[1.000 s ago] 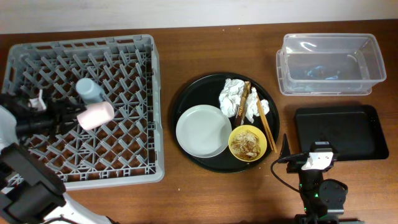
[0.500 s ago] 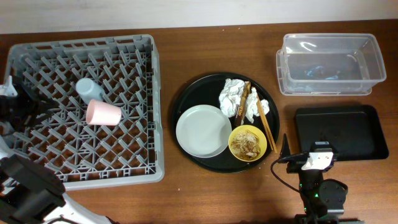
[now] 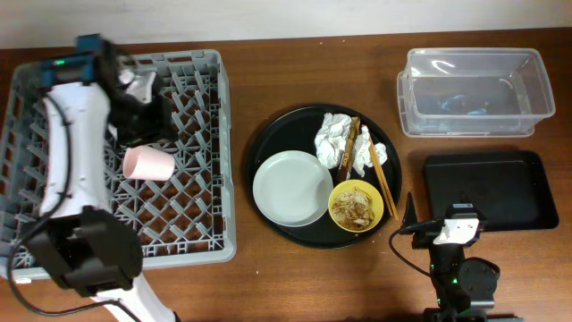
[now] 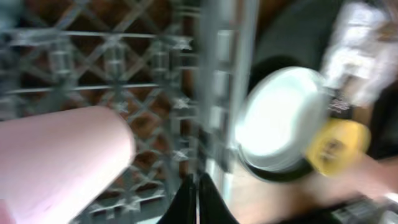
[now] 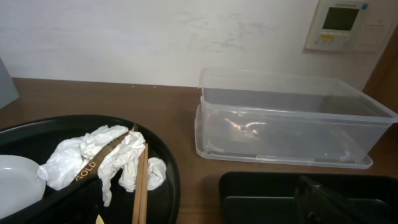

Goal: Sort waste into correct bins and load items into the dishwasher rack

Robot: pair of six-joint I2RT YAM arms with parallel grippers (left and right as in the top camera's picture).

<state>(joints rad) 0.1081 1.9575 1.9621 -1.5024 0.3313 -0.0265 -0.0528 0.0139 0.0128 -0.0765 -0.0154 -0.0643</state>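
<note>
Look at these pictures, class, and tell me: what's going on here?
The left tool hangs empty over the dishwasher rack, beside a pink cup lying on its side in it. The plate, yellow bowl of scraps, chopsticks and napkins sit on the round black tray, not yet sorted. The right tool rests by the shallow black tray.

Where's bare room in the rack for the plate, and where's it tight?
Free: rack rows below the pink cup, down to the near wall; also the strip right of it. Crowded: upper left, under the left arm.
</note>
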